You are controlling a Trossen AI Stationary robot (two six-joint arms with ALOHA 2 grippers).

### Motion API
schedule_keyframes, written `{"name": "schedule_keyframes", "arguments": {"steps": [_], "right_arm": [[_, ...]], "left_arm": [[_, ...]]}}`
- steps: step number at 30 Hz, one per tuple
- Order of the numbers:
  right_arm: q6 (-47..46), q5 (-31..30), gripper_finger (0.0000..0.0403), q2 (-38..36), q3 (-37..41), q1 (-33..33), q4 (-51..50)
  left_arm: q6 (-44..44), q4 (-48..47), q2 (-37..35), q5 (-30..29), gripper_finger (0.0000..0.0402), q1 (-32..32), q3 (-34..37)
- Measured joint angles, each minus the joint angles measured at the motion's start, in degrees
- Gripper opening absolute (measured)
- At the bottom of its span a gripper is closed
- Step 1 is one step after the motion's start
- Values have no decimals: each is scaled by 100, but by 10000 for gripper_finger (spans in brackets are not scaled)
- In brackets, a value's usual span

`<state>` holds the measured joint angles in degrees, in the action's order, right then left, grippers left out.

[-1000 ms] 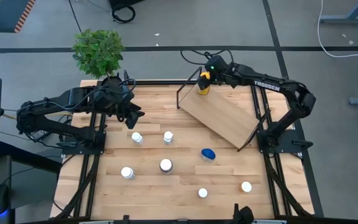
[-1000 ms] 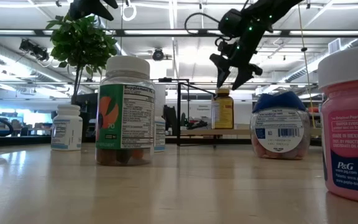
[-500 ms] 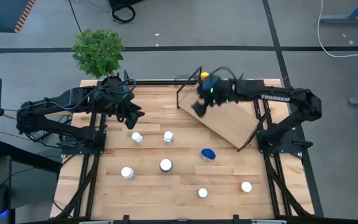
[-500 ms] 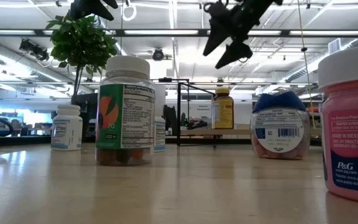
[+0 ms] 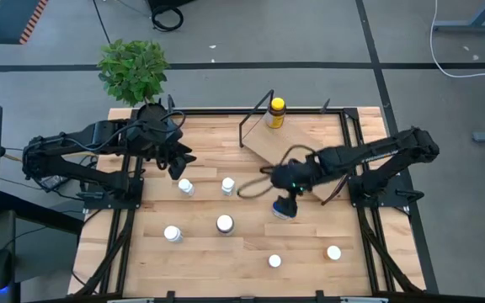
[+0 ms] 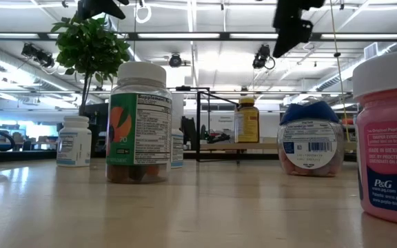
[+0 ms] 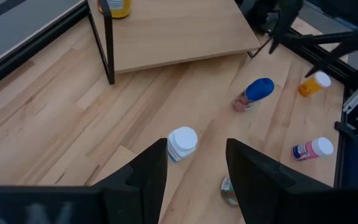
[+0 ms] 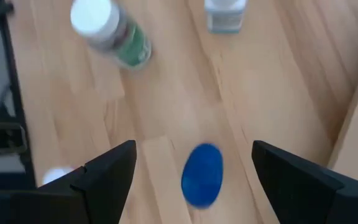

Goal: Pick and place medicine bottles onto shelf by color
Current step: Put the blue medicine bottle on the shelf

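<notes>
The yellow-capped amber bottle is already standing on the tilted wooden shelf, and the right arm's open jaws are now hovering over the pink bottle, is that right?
Not quite. The right gripper hovers over the blue-capped bottle, not a pink one; the right wrist view shows the blue cap between its open jaws. The rest holds: the high view shows the yellow-capped amber bottle standing on the shelf.

The right gripper (image 5: pixel 285 202) is held wide open mid-table; the left gripper (image 5: pixel 179 160) is parked partly open
</notes>
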<state>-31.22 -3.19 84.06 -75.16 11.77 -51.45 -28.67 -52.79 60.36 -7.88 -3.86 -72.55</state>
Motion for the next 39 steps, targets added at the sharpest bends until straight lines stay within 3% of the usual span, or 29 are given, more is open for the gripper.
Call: {"name": "schedule_keyframes", "arguments": {"steps": [9,25,31,39], "right_arm": [[-182,-277,346,872,-2,616,-196],[-1048,-328,345,1648,2,610,-577],[-1083,-206,320,1650,4,601,-601],[-1236,215,256,1650,443,590,-435]], "left_arm": [[-3,-15,0,0,169,0,2],[-21,-324,0,7,169,0,2],[-21,-350,0,9,169,-1,2],[-21,-350,0,4,169,-4,2]]}}
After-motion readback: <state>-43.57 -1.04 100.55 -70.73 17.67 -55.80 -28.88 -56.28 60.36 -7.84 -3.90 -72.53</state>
